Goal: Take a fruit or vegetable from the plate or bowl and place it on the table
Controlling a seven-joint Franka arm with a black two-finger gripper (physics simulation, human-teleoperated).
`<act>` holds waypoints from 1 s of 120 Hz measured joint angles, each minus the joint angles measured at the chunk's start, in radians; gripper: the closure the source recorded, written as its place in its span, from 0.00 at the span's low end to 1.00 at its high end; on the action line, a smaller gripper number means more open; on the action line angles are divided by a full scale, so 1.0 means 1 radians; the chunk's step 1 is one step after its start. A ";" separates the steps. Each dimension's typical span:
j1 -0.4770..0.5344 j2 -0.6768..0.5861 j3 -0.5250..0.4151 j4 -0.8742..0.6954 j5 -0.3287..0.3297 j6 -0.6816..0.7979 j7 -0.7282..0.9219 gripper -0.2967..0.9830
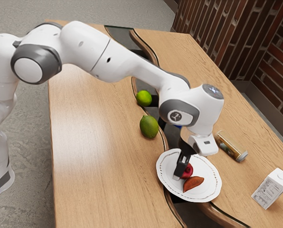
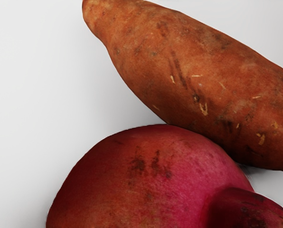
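Note:
My gripper [image 1: 181,174] is lowered over the white plate [image 1: 210,169] in the exterior view, right at a round red vegetable [image 1: 189,170] and partly covering it. Whether it stands open or holds the vegetable cannot be told. An orange-brown sweet potato [image 1: 193,184] lies on the plate beside the red one. In the wrist view the red vegetable [image 2: 146,175], with a stubby end, is large and close under my hand. The sweet potato [image 2: 189,71] lies right against or very near it, over the plate's white surface [image 2: 46,85].
On the wooden table [image 1: 94,142] are a green mango-like fruit [image 1: 149,127] and a lime [image 1: 144,98], toward the exterior view's left from the plate. A jar [image 1: 231,146] lies on its side and a white carton [image 1: 272,188] stands toward the exterior view's right.

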 joint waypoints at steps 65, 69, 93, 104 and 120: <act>-0.045 -0.215 -0.001 -0.097 0.005 0.008 -0.001 0.52; -0.075 -0.259 0.001 -0.129 0.004 0.008 -0.001 0.51; -0.288 -0.393 0.006 -0.233 -0.011 0.005 -0.002 0.51; -0.331 -0.402 0.007 -0.243 -0.015 0.005 -0.003 0.52; -0.283 -0.406 0.007 -0.246 -0.020 0.003 -0.002 0.43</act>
